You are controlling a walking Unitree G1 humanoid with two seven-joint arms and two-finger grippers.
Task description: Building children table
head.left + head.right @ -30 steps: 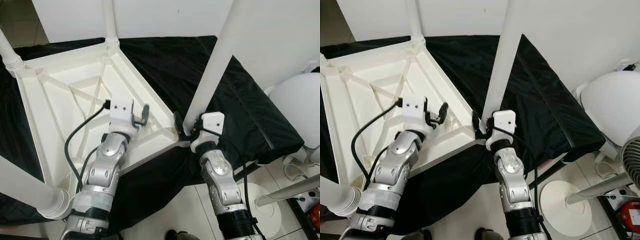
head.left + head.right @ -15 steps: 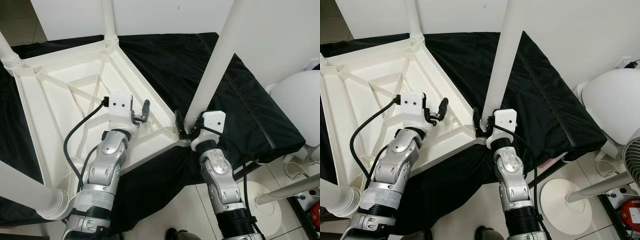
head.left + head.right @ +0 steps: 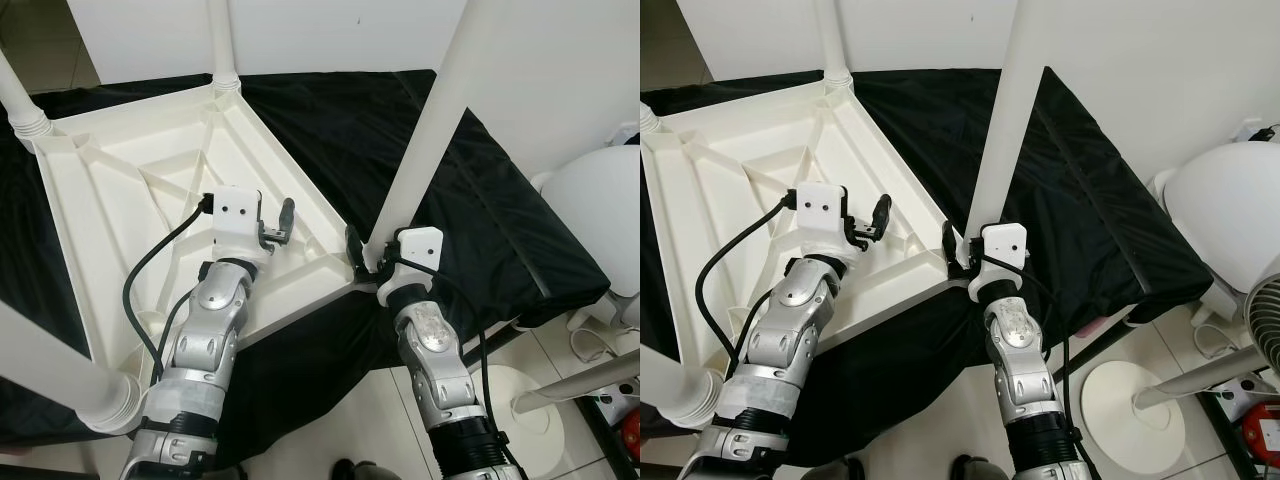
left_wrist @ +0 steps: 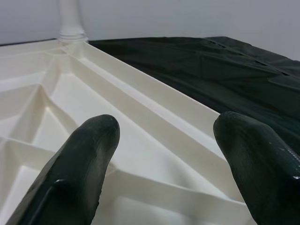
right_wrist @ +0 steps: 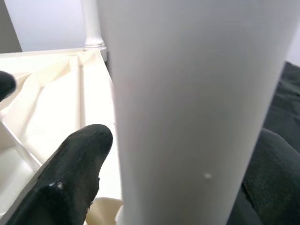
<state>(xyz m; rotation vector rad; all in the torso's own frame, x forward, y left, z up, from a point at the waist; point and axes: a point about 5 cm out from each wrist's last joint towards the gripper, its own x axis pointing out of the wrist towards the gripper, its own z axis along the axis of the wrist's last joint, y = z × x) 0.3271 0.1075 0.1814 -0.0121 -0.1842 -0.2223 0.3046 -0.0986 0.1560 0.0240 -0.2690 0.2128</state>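
Since a second ago the whole picture has slid a little, which I read as my head camera moving, while the white leg [image 3: 430, 130] reads slightly more upright, and the right gripper [image 3: 362, 256] has crept closer to the tabletop's near corner.

Largest first: a white plastic children's tabletop [image 3: 120, 200] lies upside down on a black cloth [image 3: 500, 220], its ribbed underside facing up. From my head view it fills the area from nine to twelve o'clock. Three legs already stand in its corners: one [image 3: 222, 45] at twelve o'clock, one [image 3: 18, 100] at ten o'clock, one [image 3: 50, 365] at seven o'clock.

The fourth leg rises from the near corner at about five o'clock of the tabletop and leans toward one o'clock. My right gripper is around it at the foot; in the right wrist view a black finger [image 5: 75, 168] sits on each side of the white tube [image 5: 187, 93], with a gap between the left finger and the tube.

My left gripper [image 3: 278, 225] hovers just above the tabletop's right edge rail, its fingers [image 4: 79, 159] spread apart and holding nothing.

My judgement: the last leg is at its socket but not clearly seated. I cannot see the joint itself. Next, it likely needs pressing straight down and twisting, with the left gripper bracing the rail.
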